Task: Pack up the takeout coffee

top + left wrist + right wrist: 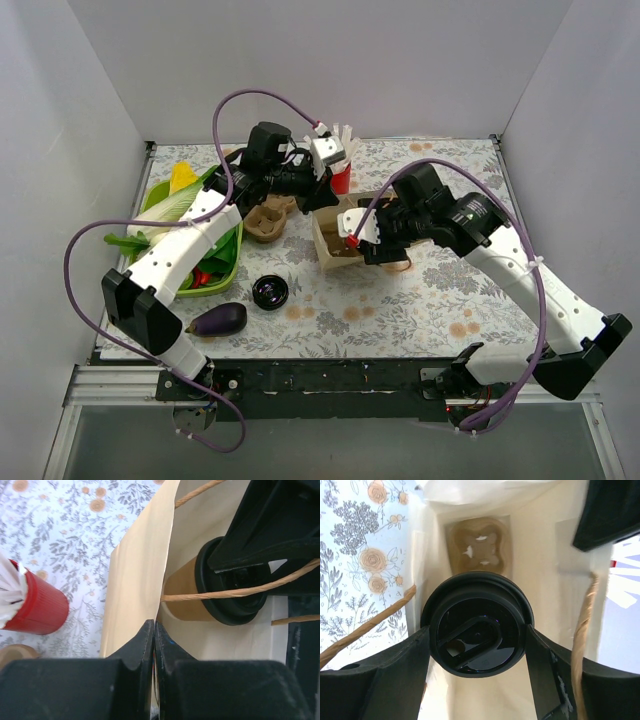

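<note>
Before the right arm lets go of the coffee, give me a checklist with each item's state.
1. Right tool grips the coffee cup, a finger on either side of its black lid: ok.
2. Left tool is shut on the paper bag wall: ok.
3. Cup is inside the bag mouth, with walls around it: ok.
4. Cup bottom rests on the bag floor: cannot tell, it is hidden behind the lid.
5. Twine handle is clear of the cup: cannot tell. It crosses in front of the lid in the left wrist view, and contact is unclear.
6. Red cup stands apart from the bag: ok.
</note>
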